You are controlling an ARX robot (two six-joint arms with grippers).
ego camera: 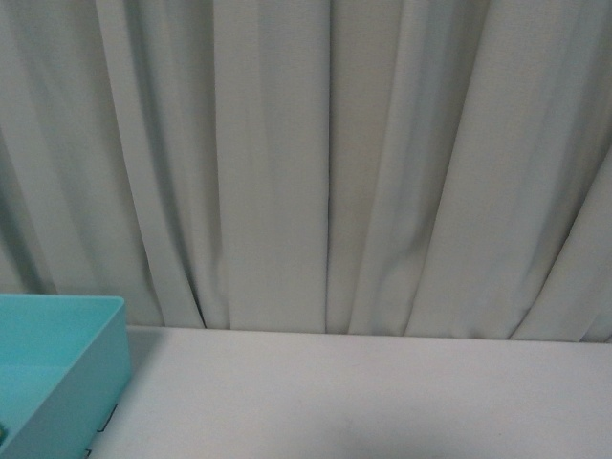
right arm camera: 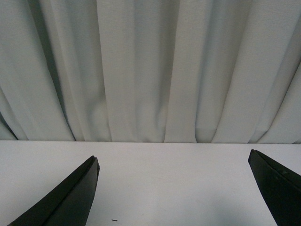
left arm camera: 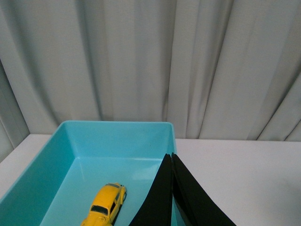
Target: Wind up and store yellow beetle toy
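Observation:
The yellow beetle toy [left arm camera: 105, 204] lies on the floor of a turquoise bin [left arm camera: 117, 136] in the left wrist view, free of any grip. My left gripper [left arm camera: 171, 155] is shut with nothing in it, its black fingers pressed together above the bin's right wall, to the right of the toy. In the right wrist view my right gripper [right arm camera: 173, 160] stands open over bare white table, its two fingers far apart and nothing between them. The front view shows only a corner of the bin [ego camera: 67, 354]; neither arm nor the toy appears there.
A grey-white curtain [ego camera: 325, 163] hangs close behind the table's back edge. The white table top [ego camera: 363, 392] stretches to the right of the bin. A tiny dark speck [right arm camera: 114, 220] lies on the table near the right gripper.

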